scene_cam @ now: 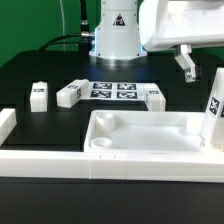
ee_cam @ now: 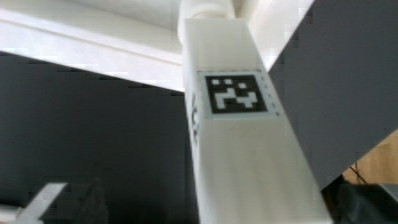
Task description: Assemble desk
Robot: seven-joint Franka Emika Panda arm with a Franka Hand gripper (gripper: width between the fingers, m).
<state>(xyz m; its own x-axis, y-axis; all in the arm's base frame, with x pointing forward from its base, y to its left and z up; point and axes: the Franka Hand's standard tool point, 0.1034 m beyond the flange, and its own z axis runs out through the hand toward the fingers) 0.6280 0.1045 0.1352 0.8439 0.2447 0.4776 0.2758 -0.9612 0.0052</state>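
The white desk tabletop lies rim-up near the front of the black table. One square leg with a tag stands upright at the tabletop's corner on the exterior view's right; the rim hides its foot. My gripper hangs over the top of this leg, open. One dark finger is clearly apart from the leg. In the wrist view the same leg fills the middle, with gaps on both sides between it and the gripper. Nothing is held.
Three loose legs lie behind the tabletop: one, a second and a third. Between them lies the marker board. A long white border rail runs along the front and left. The robot base stands at the back.
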